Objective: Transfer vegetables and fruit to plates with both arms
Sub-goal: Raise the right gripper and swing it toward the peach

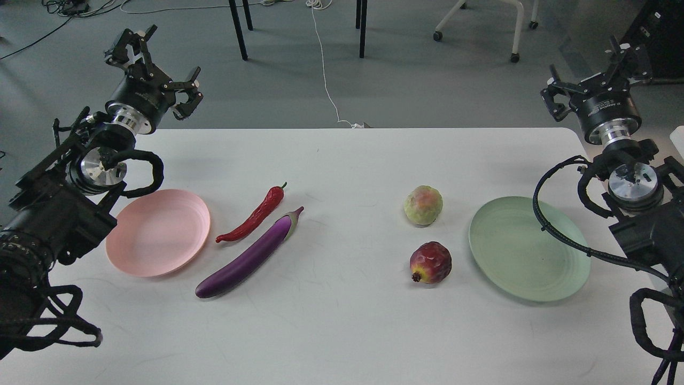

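White table (342, 331) w/ both arms raised at the far corners, nothing held. Left gripper (155, 67) sits above the table's far left edge, jaws spread wide, claws apart, empty. Right gripper (593, 75) is up at the far right, past the table edge, fingers also splayed apart & empty. Pale pink plate (157, 232) lies on the left side, just below the left arm's wrist, bare. Just right of it: red chili pepper (254, 216), lying diagonal, green stem pointing to the far side, tip near the plate rim but not touching as far as I can tell. Beside the chili, nearer the front, the purple eggplant (246, 259), same diagonal, stem cap toward the far side; close to the chili, small gap btwn them. Right of centre: bumpy yellow-green fruit (423, 205) w/ pink blush, and nearer the front the dark red pomegranate-like fruit (430, 262), crown facing left-front. The two are apart. Mint green plate (529, 248) sits right of both fruits, bare, w/ a black cable loop (556, 230) of the right arm crossing over its right part.
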`<control>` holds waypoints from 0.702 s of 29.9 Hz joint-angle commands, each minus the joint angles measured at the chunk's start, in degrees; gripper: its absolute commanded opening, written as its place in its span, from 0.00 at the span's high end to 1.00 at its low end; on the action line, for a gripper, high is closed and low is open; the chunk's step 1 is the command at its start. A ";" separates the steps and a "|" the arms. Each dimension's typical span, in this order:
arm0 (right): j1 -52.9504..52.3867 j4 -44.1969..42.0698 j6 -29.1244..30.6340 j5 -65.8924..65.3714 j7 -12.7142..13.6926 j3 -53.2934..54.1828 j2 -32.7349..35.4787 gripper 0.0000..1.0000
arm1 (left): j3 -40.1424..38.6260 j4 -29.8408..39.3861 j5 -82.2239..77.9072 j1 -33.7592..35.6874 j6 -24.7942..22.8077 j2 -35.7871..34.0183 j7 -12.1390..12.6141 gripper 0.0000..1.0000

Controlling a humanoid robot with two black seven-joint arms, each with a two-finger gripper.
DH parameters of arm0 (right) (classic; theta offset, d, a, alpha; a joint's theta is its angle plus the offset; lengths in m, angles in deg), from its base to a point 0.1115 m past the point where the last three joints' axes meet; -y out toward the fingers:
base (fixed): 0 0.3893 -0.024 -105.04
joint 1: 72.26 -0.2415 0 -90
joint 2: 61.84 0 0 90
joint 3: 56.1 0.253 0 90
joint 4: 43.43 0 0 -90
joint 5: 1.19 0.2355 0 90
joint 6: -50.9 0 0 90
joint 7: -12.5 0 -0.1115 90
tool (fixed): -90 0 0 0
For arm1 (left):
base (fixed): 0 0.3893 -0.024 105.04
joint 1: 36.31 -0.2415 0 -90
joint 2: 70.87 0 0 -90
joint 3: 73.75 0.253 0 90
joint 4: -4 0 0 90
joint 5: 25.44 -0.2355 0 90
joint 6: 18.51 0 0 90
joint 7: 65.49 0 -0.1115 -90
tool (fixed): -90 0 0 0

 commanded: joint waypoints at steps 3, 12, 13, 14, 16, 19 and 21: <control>0.07 0.47 -0.01 -0.01 0.06 -1.12 0.33 0.01 | 0.07 0.01 -0.06 -0.63 0.20 -0.06 -0.03 0.02; -10.02 3.53 -0.01 -0.88 0.06 -21.04 7.71 0.01 | -0.02 0.36 0.03 -0.72 0.11 -0.76 0.15 0.02; -12.48 4.59 -0.01 -0.88 0.06 -24.38 8.33 0.01 | -0.02 0.36 0.03 -0.72 0.11 -0.85 0.15 0.02; -14.50 5.47 -0.01 -0.88 -0.03 -27.20 8.60 0.01 | -0.02 0.36 0.03 -0.80 0.11 -0.85 0.15 0.02; -18.28 6.62 -0.01 -0.88 -0.03 -31.87 9.12 0.01 | -0.11 0.36 0.03 -0.89 -0.15 -0.93 0.06 0.02; -23.73 6.88 -0.01 -0.88 -0.03 -39.07 9.39 0.01 | -0.19 0.36 0.03 -1.07 -0.42 -1.02 0.06 0.02; -27.34 7.23 -0.01 -0.97 -0.12 -46.00 8.95 0.01 | -0.19 0.36 0.03 -1.33 -0.50 -1.20 0.06 0.02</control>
